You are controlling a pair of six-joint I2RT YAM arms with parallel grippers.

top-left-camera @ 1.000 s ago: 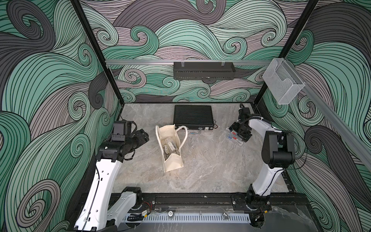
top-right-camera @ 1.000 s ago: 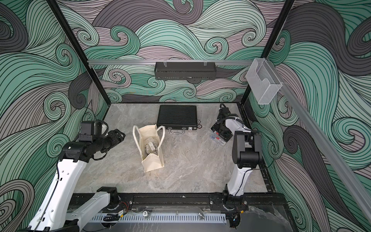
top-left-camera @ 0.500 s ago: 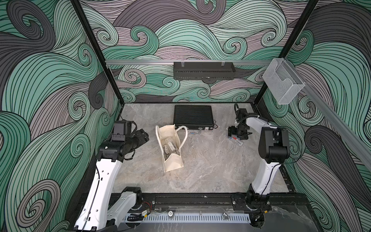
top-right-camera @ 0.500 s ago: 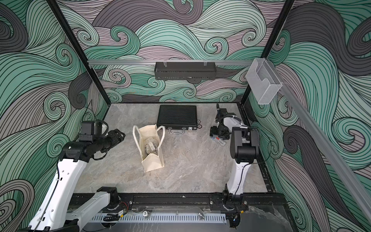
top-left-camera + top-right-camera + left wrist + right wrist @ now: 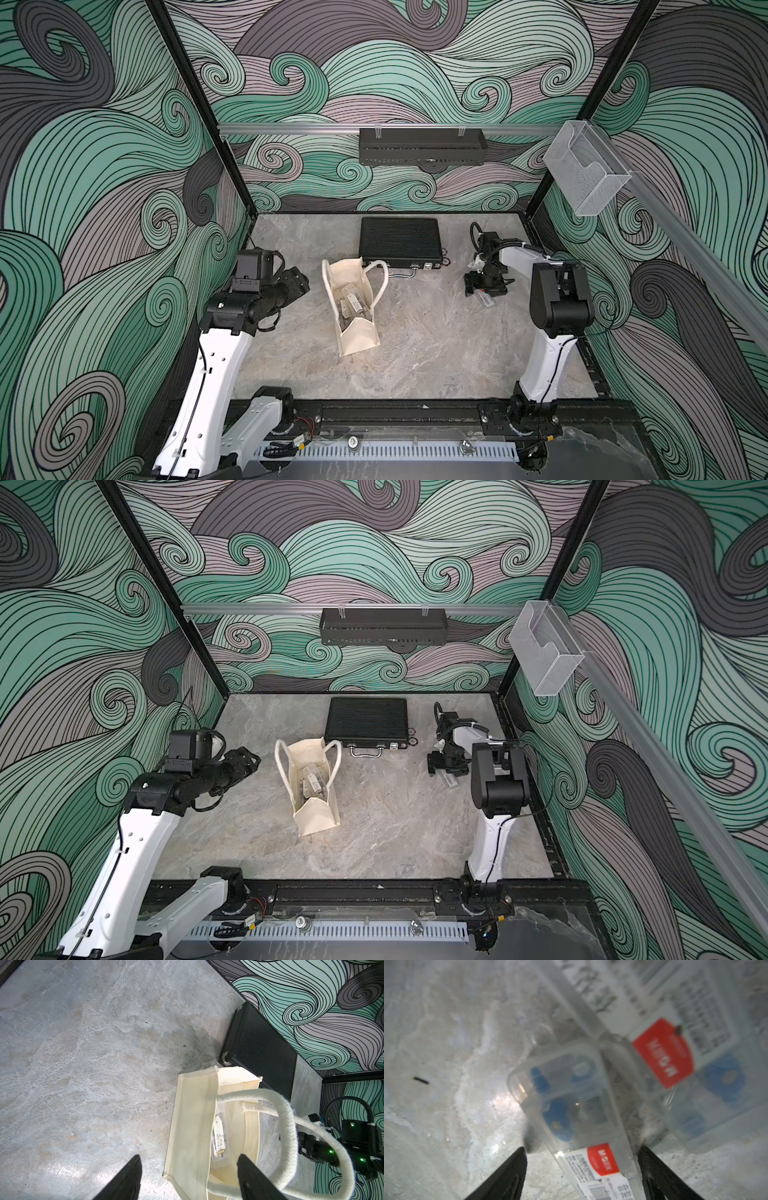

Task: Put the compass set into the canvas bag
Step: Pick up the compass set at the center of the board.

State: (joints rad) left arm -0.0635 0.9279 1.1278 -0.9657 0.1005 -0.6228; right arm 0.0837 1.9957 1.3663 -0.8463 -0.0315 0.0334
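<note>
Right jaws: I've lowered and narrowed them this last second, not yet clamped, straddling the compass set (image 5: 564,1101) on the counter (image 5: 415,353), right of centre in both top views | left jaws wide, empty, beside canvas bag (image 5: 361,336) | pinch comes next, I judge

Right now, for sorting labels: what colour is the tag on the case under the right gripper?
Red tag, white lettering; right wrist view shows it best.
</note>
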